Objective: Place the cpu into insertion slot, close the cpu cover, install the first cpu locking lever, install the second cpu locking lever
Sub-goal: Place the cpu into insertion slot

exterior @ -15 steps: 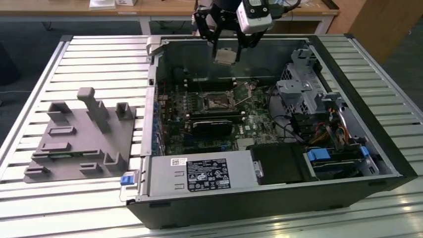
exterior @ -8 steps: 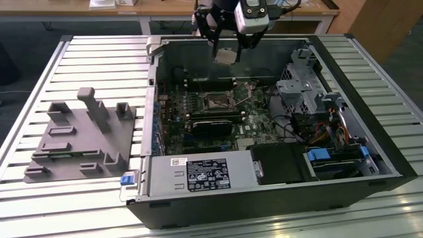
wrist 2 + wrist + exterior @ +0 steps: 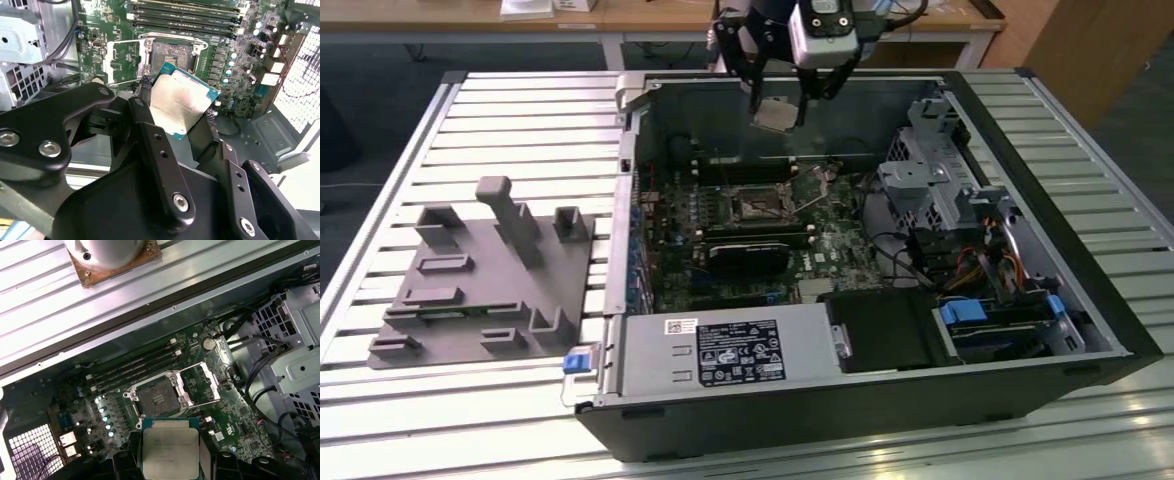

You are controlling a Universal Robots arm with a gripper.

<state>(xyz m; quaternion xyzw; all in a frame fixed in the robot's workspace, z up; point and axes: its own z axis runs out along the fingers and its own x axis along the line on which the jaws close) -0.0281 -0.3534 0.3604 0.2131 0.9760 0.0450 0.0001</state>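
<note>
my gripper [image 3: 781, 105] is clamped on the cpu [image 3: 182, 102] by 2 opposite edges, holding it in the air above the open computer case [image 3: 1067, 300]. below, apart from the chip, the insertion slot [image 3: 156, 399] lies bare on the green motherboard [image 3: 230, 425]. the cpu cover [image 3: 202, 382] stands swung open beside the slot. long memory slots [image 3: 135, 365] run just beyond it, a black heatsink [image 3: 747, 255] sits on its other side, and a drive cage [image 3: 927, 185] with cables stands to the exterior view's right.
</note>
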